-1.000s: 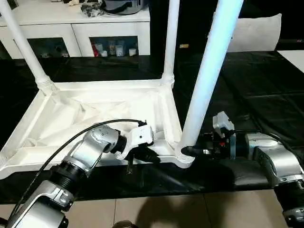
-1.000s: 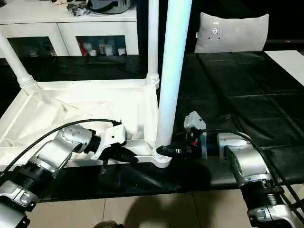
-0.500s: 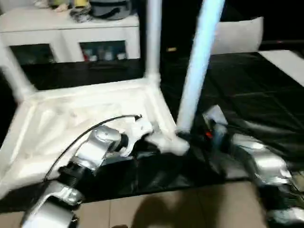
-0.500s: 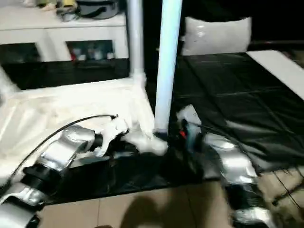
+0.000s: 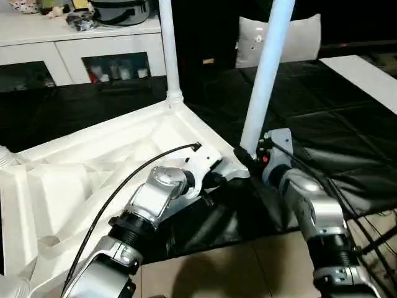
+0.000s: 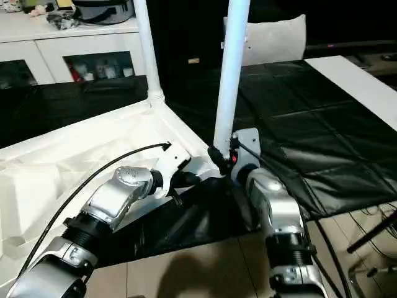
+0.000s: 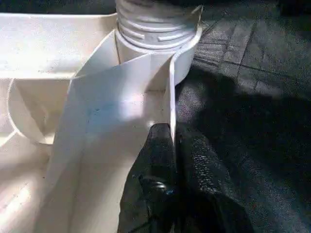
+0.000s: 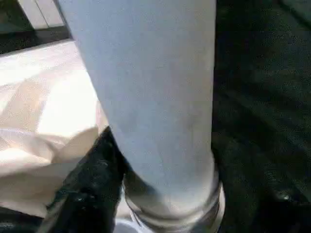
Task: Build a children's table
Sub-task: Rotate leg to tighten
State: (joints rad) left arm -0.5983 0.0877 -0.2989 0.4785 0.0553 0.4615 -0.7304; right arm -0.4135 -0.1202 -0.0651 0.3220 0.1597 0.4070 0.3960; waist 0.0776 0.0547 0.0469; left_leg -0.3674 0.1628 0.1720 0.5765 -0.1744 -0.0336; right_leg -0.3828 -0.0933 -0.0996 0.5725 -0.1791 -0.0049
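Now the children's table (image 5: 93,167) lies upside down on a black mat (image 5: 322,124), its ribbed underside up, filling the scene from about nine o'clock toward the centre. One leg (image 5: 169,49) stands at the far corner near twelve o'clock. The left gripper (image 7: 172,145) is pinched closed on the thin rim wall of the tabletop, just beside the near corner socket. At that corner, toward three o'clock, a second leg (image 5: 267,74) rises upright, and the right gripper (image 5: 251,158) sits around its base with black fingers (image 8: 92,179) on either side.
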